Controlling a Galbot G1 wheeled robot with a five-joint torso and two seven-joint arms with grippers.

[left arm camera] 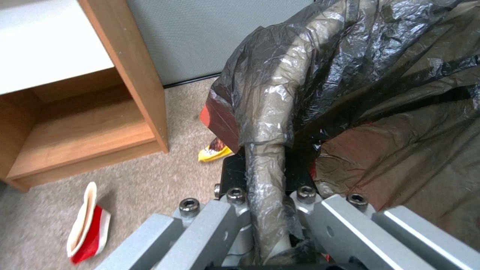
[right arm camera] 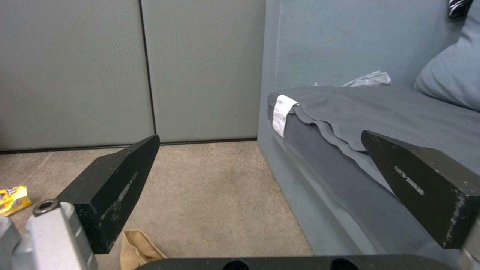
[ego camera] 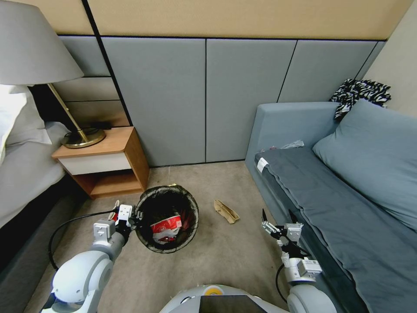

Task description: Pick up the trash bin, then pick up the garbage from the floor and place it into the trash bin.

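The left gripper (ego camera: pixel 130 217) is clamped on the rim of the trash bin (ego camera: pixel 167 218), its fingers (left arm camera: pixel 235 195) closing on either side of the rim where the crinkly black bag (left arm camera: pixel 360 75) is folded over it. The bin hangs at the left side of the head view, tilted so that its mouth faces the camera, in front of the wooden nightstand (ego camera: pixel 108 163). Inside it lies a red-and-white paper cup (ego camera: pixel 166 228). The right gripper (ego camera: pixel 277 220) hovers above the floor (ego camera: pixel 226 256) just beside the front edge of the blue-grey sofa (ego camera: pixel 330 187), its two black fingers (right arm camera: pixel 112 187) spread wide apart and holding nothing. A tan paper bag (ego camera: pixel 226 211) lies on the carpet between the bin and the right gripper, apart from both. In the left wrist view another red-and-white paper cup (left arm camera: pixel 89 223) lies flattened on its side on the carpet in front of the nightstand, and a yellow snack wrapper (left arm camera: pixel 214 152) lies on the carpet close under the edge of the bag-covered bin. A yellow wrapper (right arm camera: pixel 12 199) also shows in the right wrist view, lying on the carpet near the grey wall panels (ego camera: pixel 204 95). A shiny crumpled wrapper (ego camera: pixel 292 144) rests on the sofa seat near its end wall.
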